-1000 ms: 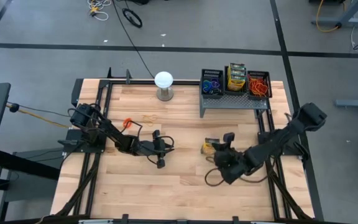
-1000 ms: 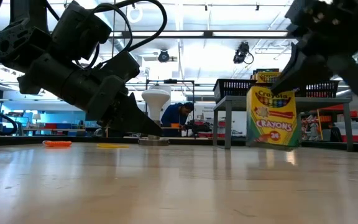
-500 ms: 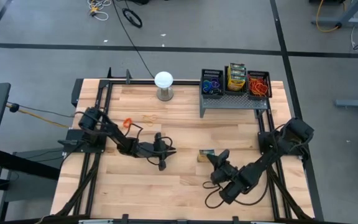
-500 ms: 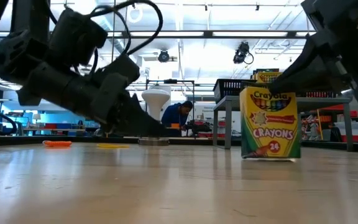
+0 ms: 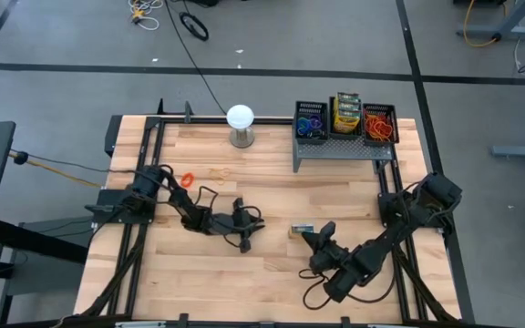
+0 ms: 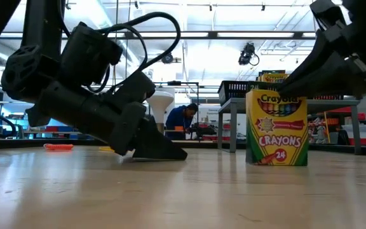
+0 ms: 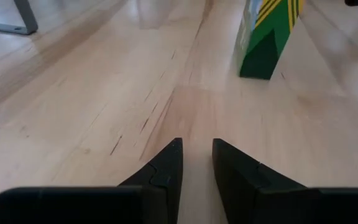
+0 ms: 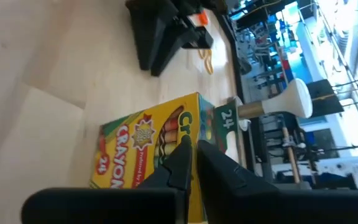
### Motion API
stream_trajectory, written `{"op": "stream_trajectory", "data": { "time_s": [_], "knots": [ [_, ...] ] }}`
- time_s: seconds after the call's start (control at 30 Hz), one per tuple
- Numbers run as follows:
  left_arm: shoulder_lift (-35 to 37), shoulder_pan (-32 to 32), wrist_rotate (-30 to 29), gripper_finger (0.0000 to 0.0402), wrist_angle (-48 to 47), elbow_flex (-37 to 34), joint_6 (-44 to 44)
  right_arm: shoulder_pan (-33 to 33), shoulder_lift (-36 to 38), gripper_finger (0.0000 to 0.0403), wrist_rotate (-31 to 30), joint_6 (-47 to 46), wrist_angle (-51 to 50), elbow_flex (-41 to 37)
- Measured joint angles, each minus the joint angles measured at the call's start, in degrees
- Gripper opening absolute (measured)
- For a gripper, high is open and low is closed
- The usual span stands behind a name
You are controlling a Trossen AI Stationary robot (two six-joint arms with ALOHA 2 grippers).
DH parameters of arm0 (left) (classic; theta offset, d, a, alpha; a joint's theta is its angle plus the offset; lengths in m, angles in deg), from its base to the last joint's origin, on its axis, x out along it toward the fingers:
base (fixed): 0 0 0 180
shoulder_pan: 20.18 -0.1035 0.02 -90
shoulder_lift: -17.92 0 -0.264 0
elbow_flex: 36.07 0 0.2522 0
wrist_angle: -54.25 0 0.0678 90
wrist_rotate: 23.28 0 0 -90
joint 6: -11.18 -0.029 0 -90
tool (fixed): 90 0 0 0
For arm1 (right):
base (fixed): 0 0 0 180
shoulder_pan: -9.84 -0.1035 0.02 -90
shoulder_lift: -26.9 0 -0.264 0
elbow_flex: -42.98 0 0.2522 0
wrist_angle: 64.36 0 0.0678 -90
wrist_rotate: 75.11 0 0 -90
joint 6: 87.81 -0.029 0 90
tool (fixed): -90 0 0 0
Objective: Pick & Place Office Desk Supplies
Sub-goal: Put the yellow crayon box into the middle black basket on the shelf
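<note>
A yellow-and-green crayon box stands upright on its bottom near the table's middle. My right gripper is at the box's top, its fingers nearly together. My left gripper sits low over the wood to the box's left. It is open, with only bare wood between its fingers, and the box is ahead of it. An orange rubber band and a yellow one lie on the table behind my left gripper. Three black mesh bins stand on the riser. My right gripper is at the crayon box's top end, only a thin slit showing between its fingers. They slant down from the table's near right. The fingers themselves hide the spot of contact. The box stands upright with its bottom on the table.
The grey riser with the bins stands at the far right. A white globe on a short stand is at the far middle. Bare wood lies between the two grippers and along the near edge. A person shows in the room beyond the table.
My right gripper has carried the crayon box down and toward the near edge. The box was lifted and tilted; it now stands upright on the table. My left gripper has sunk toward the tabletop and shifted a little toward the box.
</note>
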Motion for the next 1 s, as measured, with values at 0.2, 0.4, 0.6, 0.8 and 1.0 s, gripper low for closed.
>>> {"op": "stream_trajectory", "data": {
  "time_s": [0.2, 0.4, 0.6, 0.8, 1.0],
  "knots": [
    [0.00, -0.02, 0.28, 0.0096, 0.89, -0.06, -1.22, -0.68, 0.04, 0.0067, 1.34, -1.19, 3.03, -0.04],
    [0.00, -0.02, 0.47, 0.0095, 0.95, -0.07, -1.55, -0.51, 0.42, 0.0141, 3.35, -5.49, 4.82, 0.46],
    [0.00, -0.02, 0.66, 0.0094, 1.07, -0.11, -2.86, -0.13, 1.85, 0.0204, 3.72, -7.15, 4.23, 3.66],
    [0.00, 0.02, 0.74, 0.0094, 1.03, -0.11, -2.75, 3.31, 5.74, 0.0231, 13.52, -13.79, -5.95, 11.44],
    [0.02, 0.04, 1.63, 0.0094, 1.03, -0.11, -2.73, 12.87, 5.86, 0.0253, 35.32, -18.68, -20.11, 20.46]
  ]
}}
